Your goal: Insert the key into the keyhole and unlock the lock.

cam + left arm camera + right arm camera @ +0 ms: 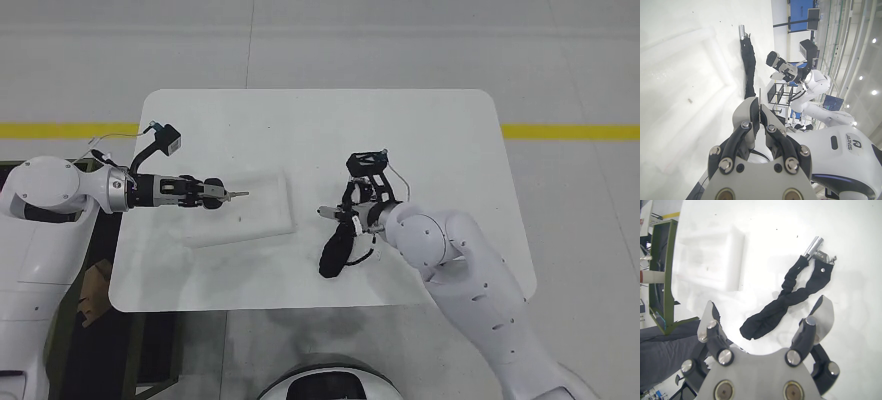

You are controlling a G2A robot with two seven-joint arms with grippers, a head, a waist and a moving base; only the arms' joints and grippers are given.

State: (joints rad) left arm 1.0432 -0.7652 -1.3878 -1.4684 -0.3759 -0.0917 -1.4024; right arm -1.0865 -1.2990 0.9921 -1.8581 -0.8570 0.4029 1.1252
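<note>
The key [238, 195] is clamped between the pads of the left gripper [215, 193], blade pointing right, above the left half of the table [440, 130]. The lock [338, 250], a chain in a black fabric sleeve, lies right of centre toward the near edge. Its metal cylinder [327, 211] sits at the chain's far end. Key and cylinder are well apart. The right gripper [352, 207] hovers above the chain, near the cylinder, fingers spread wide and holding nothing.

Step in hand, as judged: securing the lock body. Grip the cylinder first so it cannot roll, then align the blade with its axis before advancing. The keyhole cannot be made out.

A shallow white foam tray [262, 226] lies under the left gripper. The key hangs above it, not in it.
</note>
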